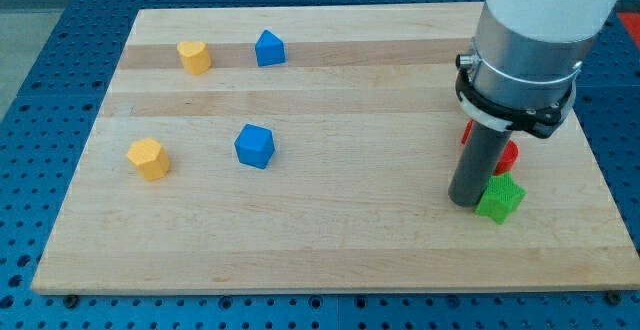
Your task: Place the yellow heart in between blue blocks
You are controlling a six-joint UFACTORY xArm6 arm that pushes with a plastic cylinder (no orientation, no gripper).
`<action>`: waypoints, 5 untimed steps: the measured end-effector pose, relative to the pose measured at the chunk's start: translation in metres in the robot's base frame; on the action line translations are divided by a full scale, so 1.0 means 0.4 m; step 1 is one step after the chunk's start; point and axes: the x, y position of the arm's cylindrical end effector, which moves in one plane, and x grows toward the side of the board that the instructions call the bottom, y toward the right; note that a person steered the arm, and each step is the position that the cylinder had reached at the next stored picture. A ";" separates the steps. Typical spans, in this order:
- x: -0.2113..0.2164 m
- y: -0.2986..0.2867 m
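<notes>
The yellow heart (pixel 194 56) lies near the view's top left, just left of a blue block (pixel 269 47). A second blue block (pixel 254 145) lies lower, near the board's middle left. My tip (pixel 465 200) is at the view's right, far from the heart and both blue blocks. It rests right beside a green block (pixel 499 198).
A yellow block (pixel 148 158) lies at the view's left, left of the lower blue block. A red block (pixel 506 154) shows partly behind the rod, and another red bit (pixel 466 133) peeks out at its left. The wooden board (pixel 330 260) lies on a blue perforated table.
</notes>
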 end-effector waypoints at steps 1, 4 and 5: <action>0.000 0.016; -0.040 -0.169; -0.040 -0.170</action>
